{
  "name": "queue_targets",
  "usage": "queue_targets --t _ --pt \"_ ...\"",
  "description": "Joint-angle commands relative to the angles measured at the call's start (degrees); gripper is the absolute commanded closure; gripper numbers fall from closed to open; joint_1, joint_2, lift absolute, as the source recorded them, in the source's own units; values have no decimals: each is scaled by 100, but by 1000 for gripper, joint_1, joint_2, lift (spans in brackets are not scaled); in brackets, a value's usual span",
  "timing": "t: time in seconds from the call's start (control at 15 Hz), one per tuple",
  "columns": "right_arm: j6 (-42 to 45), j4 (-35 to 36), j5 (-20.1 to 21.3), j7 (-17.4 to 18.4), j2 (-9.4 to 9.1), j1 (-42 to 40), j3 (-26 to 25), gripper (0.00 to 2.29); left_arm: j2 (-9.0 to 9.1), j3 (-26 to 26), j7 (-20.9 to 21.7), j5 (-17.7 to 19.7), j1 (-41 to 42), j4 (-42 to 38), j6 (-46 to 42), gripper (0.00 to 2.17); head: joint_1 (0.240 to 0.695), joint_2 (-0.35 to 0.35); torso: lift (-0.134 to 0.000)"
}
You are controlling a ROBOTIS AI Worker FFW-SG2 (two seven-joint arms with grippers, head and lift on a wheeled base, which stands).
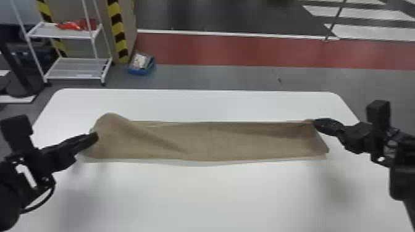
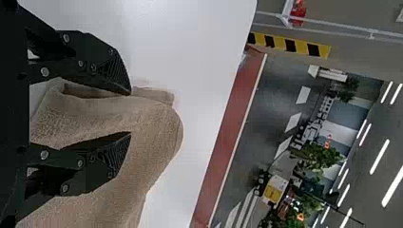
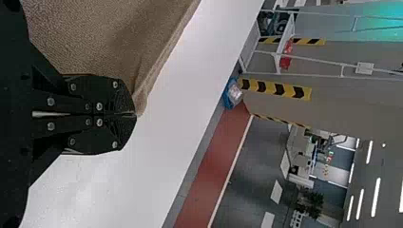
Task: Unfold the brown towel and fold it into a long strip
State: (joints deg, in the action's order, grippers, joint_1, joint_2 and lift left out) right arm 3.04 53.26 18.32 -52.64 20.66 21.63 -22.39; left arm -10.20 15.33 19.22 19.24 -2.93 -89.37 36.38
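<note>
The brown towel lies across the white table as a long strip, its left end raised in a rounded bulge. My left gripper is at that left end; in the left wrist view my left gripper stands open, with towel cloth between and beyond its fingers. At the towel's far right corner is my right gripper. Seen from the right wrist, my right gripper is shut on the corner of the towel, its fingers pressed together.
The white table extends in front of the towel and behind it. Beyond its far edge, on the floor, are a white shelf rack at the left and a small blue box.
</note>
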Motion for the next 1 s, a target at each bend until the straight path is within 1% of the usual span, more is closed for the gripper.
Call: queue_targets --t 0.0,0.07,0.27,0.33,0.47,0.67,0.73,0.8,0.87,0.93 --pt "16 9 -4 0 0 -36 -55 1207 9 -4 20 28 3 -10 103 1109 695 -103 -113" --pt "16 0 -4 0 -9 -36 -55 1207 0 -4 38 28 3 -10 155 1339 695 -107 -113" --pt "16 9 -4 0 0 -71 -107 1207 0 31 64 28 3 -72 278 1369 695 -112 -113" --pt "16 9 14 0 0 -98 -160 1207 0 49 64 36 3 -81 296 1420 695 -115 -113" --pt "16 35 5 0 17 -142 -204 1207 0 66 56 63 11 -151 296 1423 695 -117 -113" --pt "51 70 -22 61 17 -186 -512 1207 0 93 47 63 20 -160 401 1420 695 -122 -113" --pt "51 70 -22 70 26 -212 -512 1207 0 75 47 45 29 -160 401 1420 695 -131 -113" --pt "51 79 -22 79 26 -230 -485 1146 0 31 47 19 29 -160 401 1416 695 -137 -113" --pt "51 70 -22 158 17 -247 -468 775 9 5 38 19 38 -160 401 1406 695 -142 -113" --pt "69 70 -22 272 0 -273 -441 124 9 -30 38 19 38 -160 401 1389 695 -145 -113"
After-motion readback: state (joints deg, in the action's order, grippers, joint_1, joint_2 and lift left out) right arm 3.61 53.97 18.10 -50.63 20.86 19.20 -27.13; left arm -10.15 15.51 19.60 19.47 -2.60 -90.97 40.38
